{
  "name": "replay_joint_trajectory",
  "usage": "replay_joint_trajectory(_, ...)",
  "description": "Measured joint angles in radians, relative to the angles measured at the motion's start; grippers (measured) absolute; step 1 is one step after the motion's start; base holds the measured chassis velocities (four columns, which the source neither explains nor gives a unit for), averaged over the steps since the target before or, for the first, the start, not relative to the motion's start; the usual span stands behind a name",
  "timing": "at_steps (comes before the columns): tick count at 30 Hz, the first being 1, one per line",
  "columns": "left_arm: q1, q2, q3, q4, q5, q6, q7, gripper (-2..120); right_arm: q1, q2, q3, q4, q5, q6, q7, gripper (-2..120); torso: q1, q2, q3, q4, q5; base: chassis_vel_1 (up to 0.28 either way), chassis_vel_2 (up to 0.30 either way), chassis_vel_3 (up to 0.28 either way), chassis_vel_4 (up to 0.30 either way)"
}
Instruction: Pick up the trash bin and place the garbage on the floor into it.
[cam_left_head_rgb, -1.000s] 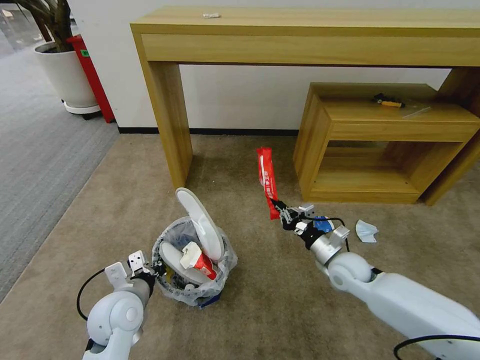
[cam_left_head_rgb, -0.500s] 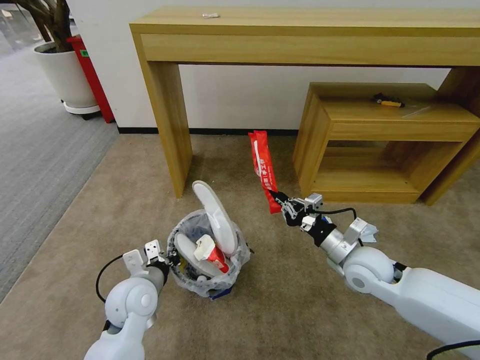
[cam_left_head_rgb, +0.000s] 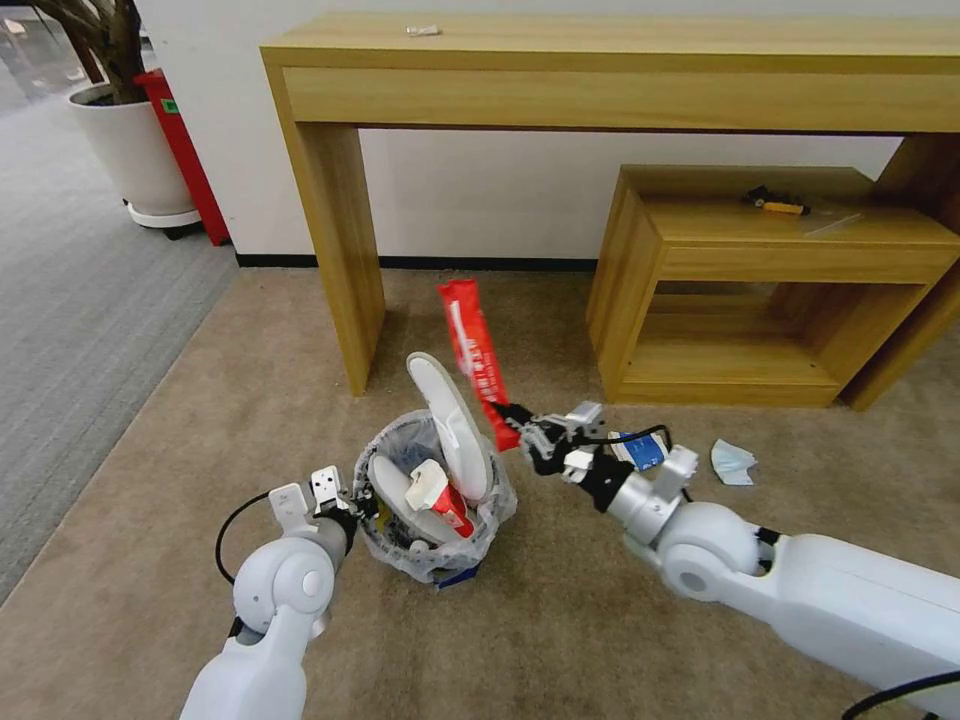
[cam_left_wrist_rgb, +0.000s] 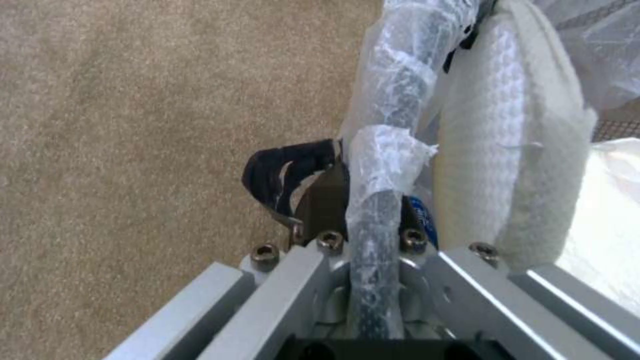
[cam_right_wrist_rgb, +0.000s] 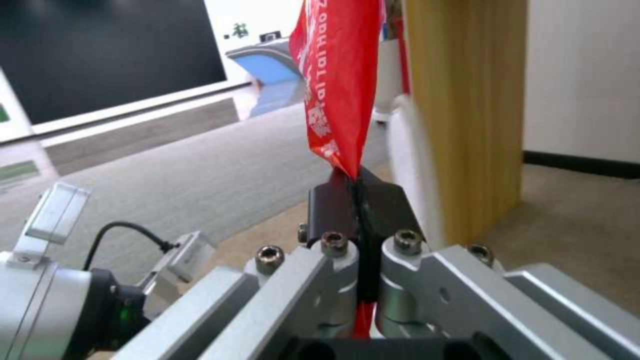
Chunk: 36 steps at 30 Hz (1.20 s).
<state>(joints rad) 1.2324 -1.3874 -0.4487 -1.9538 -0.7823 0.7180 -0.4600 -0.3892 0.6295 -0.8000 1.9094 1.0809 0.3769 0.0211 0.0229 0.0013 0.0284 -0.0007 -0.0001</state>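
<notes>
Step in hand: carrying 1 piece of garbage to the trash bin (cam_left_head_rgb: 435, 500), judged from how things lay.

Right gripper (cam_left_head_rgb: 512, 418) was clamped on the lower end of a long red snack wrapper (cam_left_head_rgb: 476, 350); the right wrist view showed the dark jaws pinched tight on the red film (cam_right_wrist_rgb: 340, 85). The wrapper stood up and leaned away from the arm, its held end just beside the bin's far rim, not yet over the opening.

Left gripper (cam_left_head_rgb: 352, 506) was clenched on the bin's near rim. The left wrist view showed the bagged rim (cam_left_wrist_rgb: 383, 165) running between the jaws.

Bin: small, round, black, lined with a clear plastic bag, a blue patch low on its side. It sat out on the beige carpet (cam_left_head_rgb: 250, 400), near the front of the tall wooden table's left leg (cam_left_head_rgb: 340, 250). It was already crowded: 1 white slipper (cam_left_head_rgb: 450, 425) stood on end above the rim, another lay inside, and a red-and-white packet (cam_left_head_rgb: 435, 495) rested on top.

Next move, by my reading: bring the wrapper's held end over the opening, clear of the upright slipper, then let go. Long, limp film could drape over the rim.

A pale blue mask (cam_left_head_rgb: 732, 462) lay on the carpet well apart from the bin, near the low shelf's front corner (cam_left_head_rgb: 615, 385).
</notes>
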Motion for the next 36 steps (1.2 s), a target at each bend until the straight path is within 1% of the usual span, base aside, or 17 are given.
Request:
replay_joint_trajectory(2,-0.003,0.000,0.001,-0.001,-0.001,0.000,-0.001,0,0.020,0.026,-0.032,-0.018,0.000,0.000,0.001,0,0.000,0.000,0.000,-0.0001,0.0002,0.000,0.000,0.000,0.000)
replay_joint_trajectory(3,-0.003,0.000,0.001,-0.001,-0.001,0.000,-0.001,0,0.020,0.026,-0.032,-0.018,0.000,0.000,0.001,0,0.000,0.000,0.000,-0.0001,0.0002,0.000,0.000,0.000,0.000)
replay_joint_trajectory(6,-0.008,-0.005,0.001,-0.005,-0.004,0.000,-0.003,0,0.049,0.085,-0.079,-0.061,0.001,0.003,0.001,0,0.000,0.000,0.000,-0.0002,0.0001,0.000,0.000,0.000,0.000)
replay_joint_trajectory(7,-0.008,-0.005,0.001,-0.005,-0.004,0.000,-0.003,0,0.049,0.085,-0.079,-0.061,0.001,0.003,0.001,0,0.000,0.000,0.000,-0.0002,0.0001,0.000,0.000,0.000,0.000)
replay_joint_trajectory(10,-0.010,-0.006,0.001,-0.011,-0.006,0.000,-0.004,0,0.052,0.132,-0.103,-0.107,0.002,0.008,0.001,0,0.000,0.000,0.000,0.0001,0.0002,0.000,0.000,0.000,0.000)
replay_joint_trajectory(14,-0.012,-0.003,0.001,-0.021,-0.014,0.001,-0.005,0,0.036,0.161,-0.127,-0.156,-0.007,0.014,-0.001,0,0.000,0.000,0.000,-0.0001,0.0002,0.000,0.000,0.000,0.000)
replay_joint_trajectory(22,-0.020,0.002,0.001,-0.025,-0.024,0.002,-0.010,0,-0.019,0.194,-0.133,-0.247,-0.025,0.024,-0.008,0,0.000,0.000,0.000,-0.0001,0.0003,0.000,0.000,0.000,0.000)
replay_joint_trajectory(28,-0.029,0.000,0.002,-0.022,-0.029,0.002,-0.012,0,-0.035,0.196,-0.133,-0.282,-0.037,0.026,-0.017,0,0.000,0.000,0.000,-0.0001,0.0002,0.000,0.000,0.000,0.000)
replay_joint_trajectory(30,-0.039,-0.001,0.005,-0.018,-0.037,0.002,-0.017,0,-0.059,0.199,-0.125,-0.317,-0.054,0.029,-0.018,0,0.000,0.000,0.000,-0.0002,0.0003,0.000,0.000,0.000,0.000)
replay_joint_trajectory(33,-0.044,0.001,0.006,-0.011,-0.042,0.002,-0.019,0,-0.070,0.200,-0.113,-0.321,-0.057,0.028,-0.018,0,0.000,0.000,0.000,-0.0002,0.0002,0.000,0.000,0.000,0.000)
replay_joint_trajectory(35,-0.045,0.001,0.006,-0.008,-0.042,0.002,-0.019,0,-0.071,0.199,-0.112,-0.318,-0.057,0.023,-0.019,0,0.000,0.000,0.000,-0.0002,0.0002,0.000,0.000,0.000,0.000)
replay_joint_trajectory(36,-0.046,0.001,0.006,-0.005,-0.042,0.002,-0.019,0,-0.071,0.197,-0.110,-0.313,-0.057,0.020,-0.019,6,0.000,0.000,0.000,0.0000,0.0002,0.000,0.000,0.000,0.000)
